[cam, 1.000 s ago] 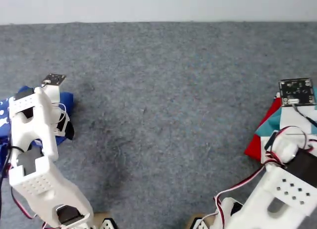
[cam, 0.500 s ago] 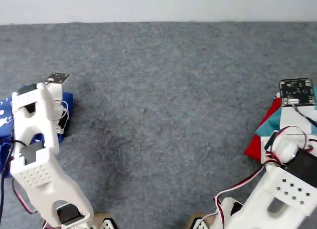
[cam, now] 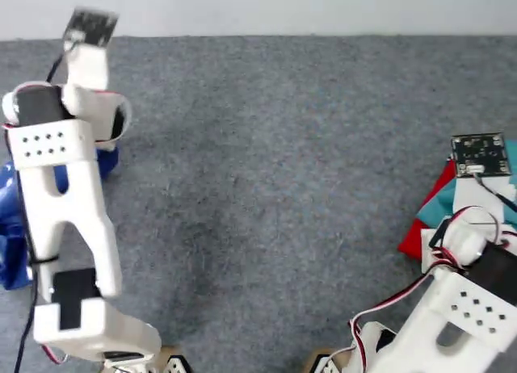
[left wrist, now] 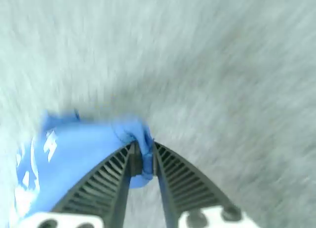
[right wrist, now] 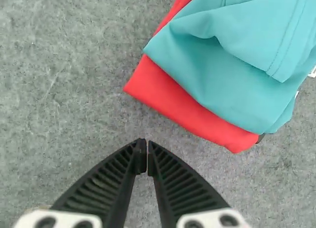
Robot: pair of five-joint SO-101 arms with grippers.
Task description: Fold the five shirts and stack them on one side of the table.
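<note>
**Blue shirt pinched at the left, folded pair at the right**

We saw the grey tabletop carrying shirts at both sides. The left arm stretched up the left edge, the right arm sat low at the right. A rumpled blue shirt lay by the left arm. At the right edge, a folded teal shirt rested on a folded red shirt. The left gripper was closed on a fold of the blue shirt. The right gripper was closed and held nothing, above bare tabletop just beside the red shirt.
</note>
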